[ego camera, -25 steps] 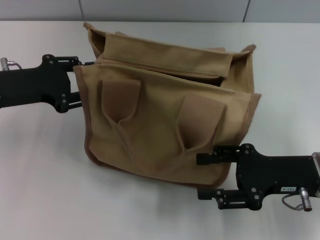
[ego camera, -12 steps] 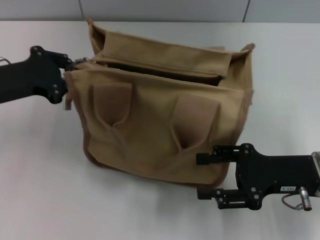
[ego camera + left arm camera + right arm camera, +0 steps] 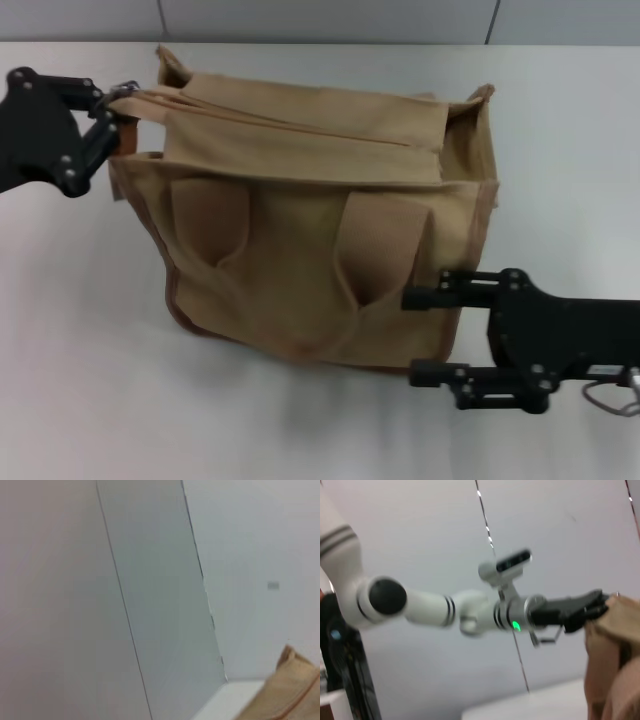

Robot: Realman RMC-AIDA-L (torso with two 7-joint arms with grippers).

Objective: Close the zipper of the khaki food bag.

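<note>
My left claw (image 3: 112, 118) is pinched shut on the zipper (image 3: 300, 125) end at the left top corner of the khaki food bag (image 3: 310, 250), which stands mid-table. The line looks drawn nearly along the whole top, so I'd ease the pull level and not lift the bag. My right claw (image 3: 425, 335), jaws spread, is moving by the bag's lower right corner. White table (image 3: 90, 380), pale panelled wall (image 3: 150, 580) behind.

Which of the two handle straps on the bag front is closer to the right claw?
The strap on the robot's right side; the right claw sits just below it, the other strap lies farther off.
</note>
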